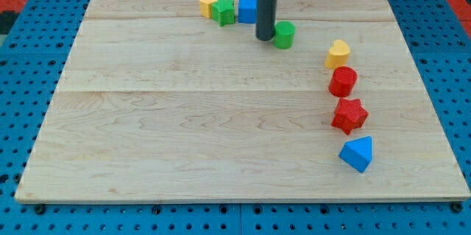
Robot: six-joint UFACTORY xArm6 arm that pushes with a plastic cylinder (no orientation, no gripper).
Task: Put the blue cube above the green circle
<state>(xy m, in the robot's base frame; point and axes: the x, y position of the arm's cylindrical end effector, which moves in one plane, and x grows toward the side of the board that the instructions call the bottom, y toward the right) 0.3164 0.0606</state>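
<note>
Rod descending from the top centre of the frame, my tip [265,38] planted on the desk [184,132] in the upper middle. No jaws on this end effector, only a plain dark rod, holding nothing. Immediately right of my tip, touching or nearly so: green circle [285,34]. Just left of the rod and slightly higher in the frame: blue cube [247,9], right edge partly hidden behind the rod. Cube thus up and to the left of the circle, rod standing between the two. Just off the cube's left side: green star-like block [224,12], and against that, farther left, a yellow block [207,3], shape hard to tell. Down the right side of the frame, a curving column well apart from my tip: yellow heart [338,54], then red cylinder [342,81] just below, then red star [349,115], then blue triangle [358,153] lowest, near the lower right.
</note>
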